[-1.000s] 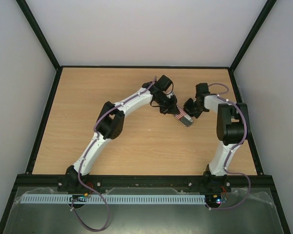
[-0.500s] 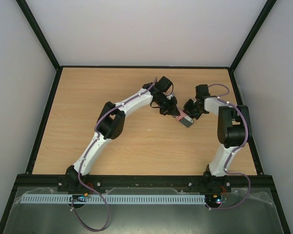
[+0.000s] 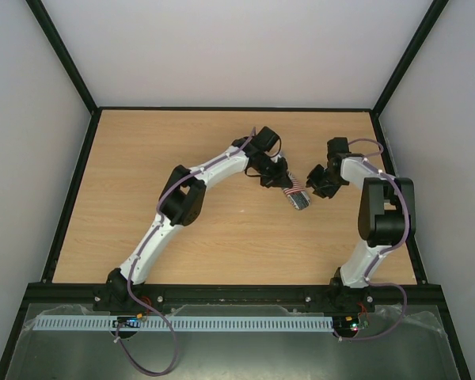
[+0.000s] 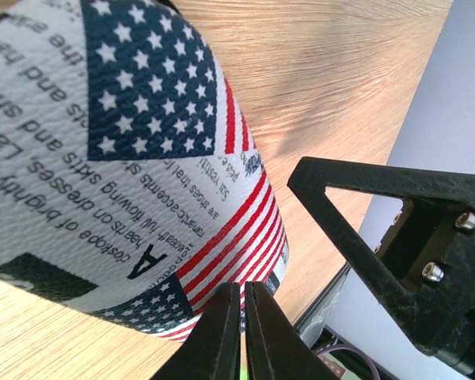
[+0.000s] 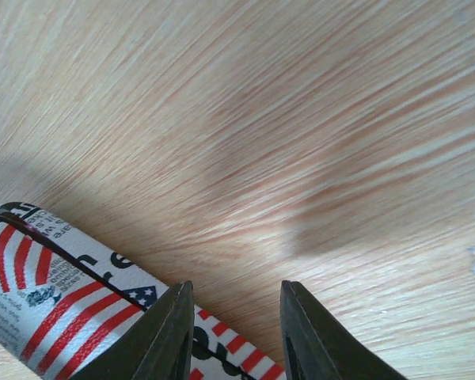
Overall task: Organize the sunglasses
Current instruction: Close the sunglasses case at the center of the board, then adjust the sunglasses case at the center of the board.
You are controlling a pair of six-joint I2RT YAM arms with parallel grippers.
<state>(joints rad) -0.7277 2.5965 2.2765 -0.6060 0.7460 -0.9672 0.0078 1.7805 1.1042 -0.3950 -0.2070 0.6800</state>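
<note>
Red-white-and-blue oval case [image 3: 296, 195] sits on the wooden table [image 3: 142, 198], right of centre, between my arms. My left gripper [image 4: 242, 289] is pressed shut at its rim. My right gripper [image 5: 236, 291] stands partly open over its end, clamping nothing. I cannot tell where the sunglasses are.

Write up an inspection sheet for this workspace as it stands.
Surface: wooden table, arm shadows on it.
Job's things: sunglasses, nothing seen in any view.
Clutter: flag-patterned case lying on the table between the two grippers.
Grippers: left gripper shut, its fingers together at the case's edge; whether it pinches the case cannot be told. Right gripper open, with the case's end showing between its fingers.
Cables: purple cables run along both arms.
Surroundings: white walls, black frame.
</note>
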